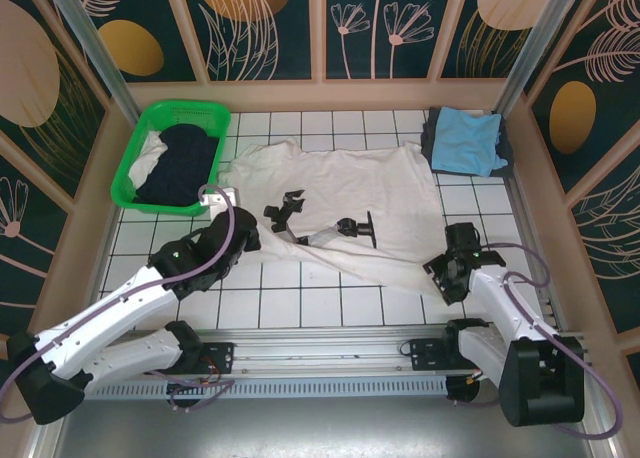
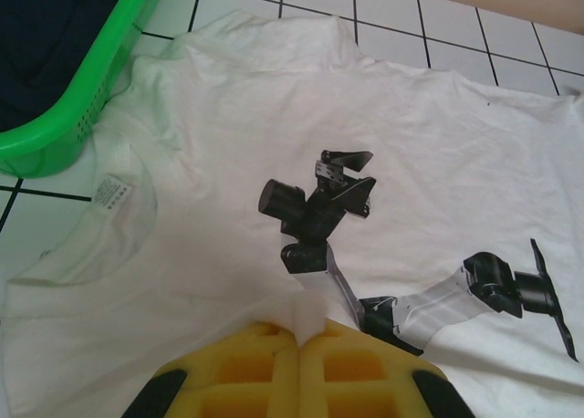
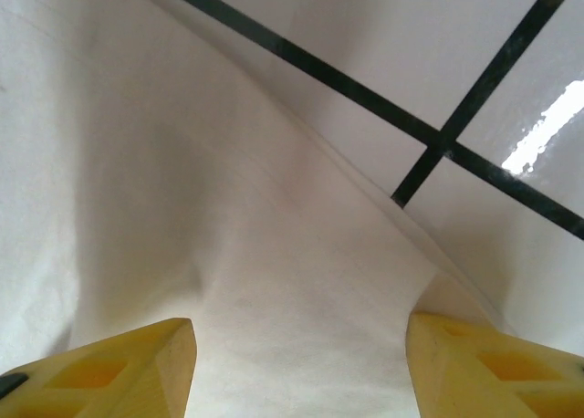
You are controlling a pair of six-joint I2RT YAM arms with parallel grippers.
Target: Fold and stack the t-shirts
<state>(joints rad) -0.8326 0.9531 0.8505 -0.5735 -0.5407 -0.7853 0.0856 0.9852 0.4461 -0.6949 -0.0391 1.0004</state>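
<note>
White t-shirt: the white t-shirt (image 1: 340, 183) lies spread across the middle of the tiled table (image 1: 300, 303), print side up. It is mostly flat, with a slack ridge along its near edge.
Other shirts: a light blue t-shirt (image 1: 468, 138) sits folded on a dark grey t-shirt (image 1: 431, 136) at the far right corner. A dark navy t-shirt (image 1: 180, 163) lies heaped in the green basket (image 1: 190, 106) at the far left.
Left gripper: the left gripper (image 2: 299, 338) is closed on a small raised pinch of the white cloth, between the neck label (image 2: 111, 190) and the black prints (image 2: 319, 203).
Right gripper: the right gripper (image 3: 301, 345) hangs low over the shirt's near right corner. Its yellow fingers stand wide apart with cloth lying between them, and nothing is clamped.
Handling: the shirt looks light, thin and limp. It should sag and drape from any single hold, drag easily over the smooth tiles, and take creases rather than resist.
Where to hold: hems, shoulder seams and corners look the safest places, since doubled cloth gives the pads more to bite. A mid-panel pinch probably lifts only one layer and bunches the print.
Risk: two holds far apart should keep an edge taut for a clean fold, while one slack corner would likely fold crooked.
</note>
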